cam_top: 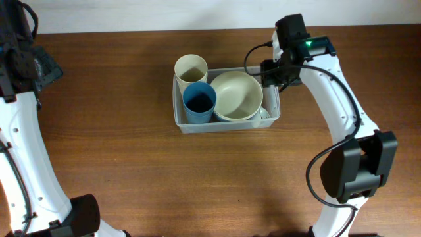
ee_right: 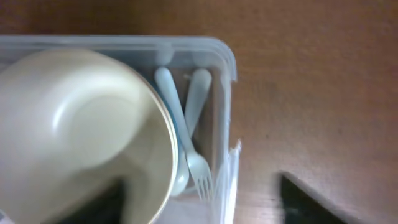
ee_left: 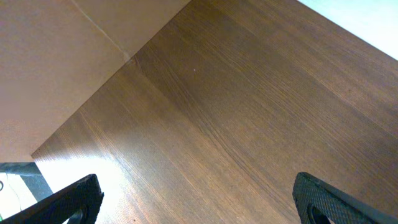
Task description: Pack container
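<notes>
Overhead: the container sits in the middle of the frame on the wooden table. A cream cup stands in its upper left corner. A blue cup stands just below it, and a cream bowl fills the right part. The right arm reaches from the lower right to the container's upper right corner. The left arm stays along the left edge, well apart from it.

Left wrist: the left gripper is spread wide over bare table, with nothing between its fingers.

Right wrist: the right gripper is also spread. One finger is at the bottom over the bowl, the other over the table outside the container's wall. Between bowl and wall lie a pale fork and a second pale utensil, their handles crossed.
</notes>
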Controlling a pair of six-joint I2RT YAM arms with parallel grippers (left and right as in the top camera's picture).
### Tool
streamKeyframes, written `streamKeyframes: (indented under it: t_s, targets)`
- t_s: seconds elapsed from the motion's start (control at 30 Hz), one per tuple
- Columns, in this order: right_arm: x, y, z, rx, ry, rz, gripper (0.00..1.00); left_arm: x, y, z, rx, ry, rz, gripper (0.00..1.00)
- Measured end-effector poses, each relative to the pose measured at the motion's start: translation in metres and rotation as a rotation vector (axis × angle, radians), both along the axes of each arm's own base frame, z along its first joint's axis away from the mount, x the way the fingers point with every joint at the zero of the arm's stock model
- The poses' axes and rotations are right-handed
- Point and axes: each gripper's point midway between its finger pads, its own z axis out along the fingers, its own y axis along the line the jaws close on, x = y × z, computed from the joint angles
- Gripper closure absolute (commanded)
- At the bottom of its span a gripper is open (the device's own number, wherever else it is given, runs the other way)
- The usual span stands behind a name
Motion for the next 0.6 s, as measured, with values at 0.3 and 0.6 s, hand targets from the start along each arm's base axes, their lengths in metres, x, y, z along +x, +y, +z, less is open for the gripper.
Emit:
streamKeyframes:
  t_s: [0.3, 0.6]
  targets:
    - [0.001, -0.039, 0.087, -0.012, -0.082, -0.113, 0.01, 0.000, 0.000, 0.000, 0.000, 0.000, 0.000, 0.00]
    - [-0.051, -0.091, 0.115, -0.034, 0.020, -0.246, 0.01, 0.000, 0.000, 0.000, 0.000, 0.000, 0.000, 0.00]
